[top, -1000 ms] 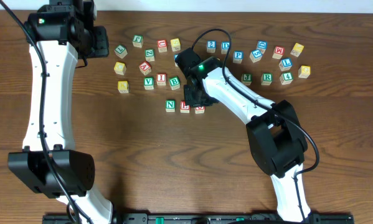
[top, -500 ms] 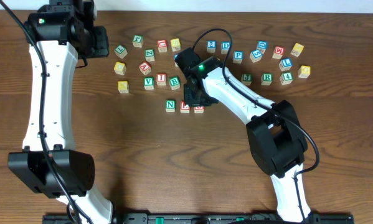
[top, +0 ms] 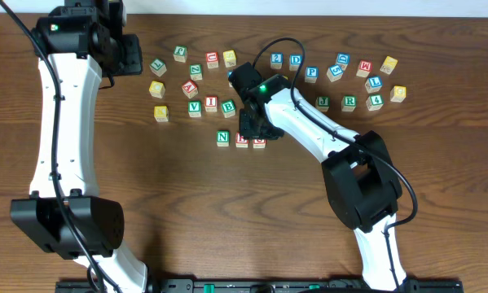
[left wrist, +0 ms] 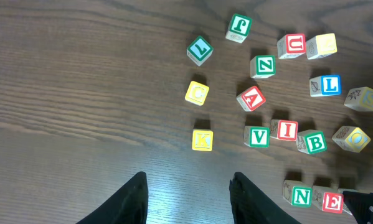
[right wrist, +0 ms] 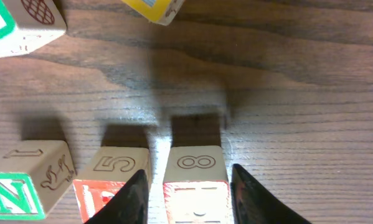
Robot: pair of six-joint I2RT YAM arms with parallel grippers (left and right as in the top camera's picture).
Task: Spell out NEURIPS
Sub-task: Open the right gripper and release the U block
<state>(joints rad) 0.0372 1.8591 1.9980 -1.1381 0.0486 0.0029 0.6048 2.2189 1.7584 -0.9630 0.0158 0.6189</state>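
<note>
Jaws of the right gripper (right wrist: pixel 187 180) stood slightly apart around a red-topped cube (right wrist: pixel 194 168), with a thin gap at each side. This cube was third after the green N cube (right wrist: pixel 12 190) and the red E cube (right wrist: pixel 111 186). Left gripper (left wrist: pixel 187 186) hung open and empty, well apart from the N.

Overhead faces down; 2 nearer wrist views probably share N (left wrist: pixel 301 196).

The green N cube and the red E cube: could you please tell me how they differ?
Colour: the green N cube bears a green letter, the red E cube a red one. Place: N ends the row on the left; E sits beside it, mid-row. Side faces in the right wrist view: N shows a 1, E a 5. Both are small wooden cubes, letter up.
</note>
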